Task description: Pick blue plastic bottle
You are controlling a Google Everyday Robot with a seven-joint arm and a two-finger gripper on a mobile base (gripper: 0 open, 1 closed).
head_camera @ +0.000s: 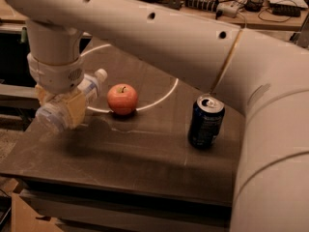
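One blue plastic bottle [90, 89] is clamped, lying tilted, between the fingers of the gripper [65, 112] at the left edge of the table [145, 163]. An apple [122, 99] is seen just beside it, a soda can [205, 122] well apart.

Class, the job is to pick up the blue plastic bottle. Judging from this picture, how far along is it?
Done: the reach and the grasp. The gripper is shut on the blue plastic bottle over the table's left side. In hand: the lift. The bottle hangs tilted and seems clear of the table, with a shadow beneath. Left: carrying it well clear. The apple and soda can stand apart.
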